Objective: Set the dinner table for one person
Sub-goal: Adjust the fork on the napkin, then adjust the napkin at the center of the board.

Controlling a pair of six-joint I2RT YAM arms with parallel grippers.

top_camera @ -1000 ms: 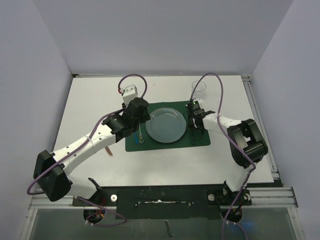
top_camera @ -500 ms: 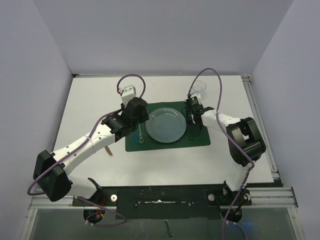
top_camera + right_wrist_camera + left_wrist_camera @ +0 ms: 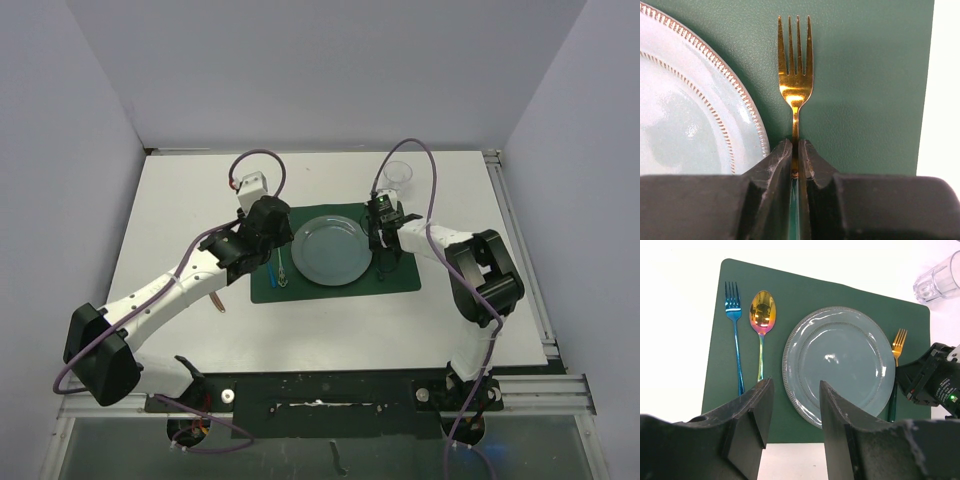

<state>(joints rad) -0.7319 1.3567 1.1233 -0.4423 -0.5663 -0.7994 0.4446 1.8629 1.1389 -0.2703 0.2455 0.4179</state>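
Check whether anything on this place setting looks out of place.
Nothing spilled. Oddly, a gold metal fork, pinched in the right gripper, lies right of the round blue-grey plate, though a blue metal fork lies left.

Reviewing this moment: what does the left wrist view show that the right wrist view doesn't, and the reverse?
Only the left wrist view: a blue fork and a spoon lying left of the plate, a clear glass beyond the placemat at its far corner, and the left pincer, open and empty. Only the right wrist view: the right pincer shut on the gold fork at its handle, seen close. Both: the plate, the gold fork beside it and the placemat.
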